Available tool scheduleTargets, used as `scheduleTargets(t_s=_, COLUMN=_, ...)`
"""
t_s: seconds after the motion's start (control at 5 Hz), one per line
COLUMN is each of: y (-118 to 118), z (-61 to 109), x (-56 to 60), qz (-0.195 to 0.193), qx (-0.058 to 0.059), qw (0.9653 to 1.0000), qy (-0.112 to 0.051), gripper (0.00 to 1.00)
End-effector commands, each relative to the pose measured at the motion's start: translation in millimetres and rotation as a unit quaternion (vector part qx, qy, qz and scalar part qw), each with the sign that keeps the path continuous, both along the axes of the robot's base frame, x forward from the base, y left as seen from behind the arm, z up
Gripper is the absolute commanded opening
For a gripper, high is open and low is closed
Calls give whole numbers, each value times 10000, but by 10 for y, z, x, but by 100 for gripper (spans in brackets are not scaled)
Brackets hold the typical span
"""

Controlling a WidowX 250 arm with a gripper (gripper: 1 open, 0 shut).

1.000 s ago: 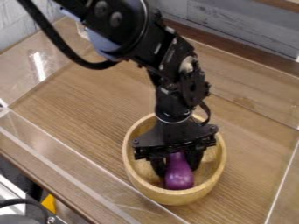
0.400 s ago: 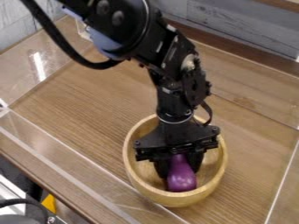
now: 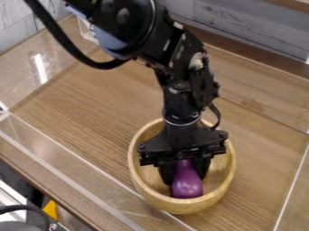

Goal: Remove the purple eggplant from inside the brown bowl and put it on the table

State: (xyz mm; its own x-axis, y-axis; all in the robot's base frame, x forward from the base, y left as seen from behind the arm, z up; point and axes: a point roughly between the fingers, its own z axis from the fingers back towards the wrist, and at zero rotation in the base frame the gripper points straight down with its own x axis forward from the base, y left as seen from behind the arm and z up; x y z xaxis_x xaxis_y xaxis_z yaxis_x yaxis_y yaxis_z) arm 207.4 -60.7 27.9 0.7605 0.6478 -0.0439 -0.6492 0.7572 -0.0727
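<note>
Gripper (image 3: 182, 166) pointing straight down into the brown bowl (image 3: 147, 180), its 2 fingers spread either side of the purple eggplant (image 3: 185, 180); grip unclear.

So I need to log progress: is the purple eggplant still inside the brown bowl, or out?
Inside. The purple eggplant lies within the brown bowl's rim, between the fingers of the gripper reaching down into the bowl.

One eggplant (image 3: 183, 182), one bowl (image 3: 147, 177), one table (image 3: 97, 108) — and one arm (image 3: 151, 45) with one gripper (image 3: 182, 164).
</note>
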Motion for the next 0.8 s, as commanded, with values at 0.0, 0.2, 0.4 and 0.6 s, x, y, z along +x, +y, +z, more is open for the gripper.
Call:
scheduleTargets(t_s=0.0, y=6, z=192, x=120, qz=27, qx=-65, qw=9995, qy=-316, gripper=0)
scheduleTargets(t_s=0.2, y=49, z=284, x=145, qz=103, qx=-106, qw=9993, qy=-335, gripper=0)
scheduleTargets(t_s=0.4, y=112, z=404, x=186, qz=233, qx=-172, qw=9989, qy=-377, gripper=0)
scheduleTargets(t_s=0.6, y=237, z=575, x=274, qz=462, qx=-244, qw=9975, qy=-466, gripper=0)
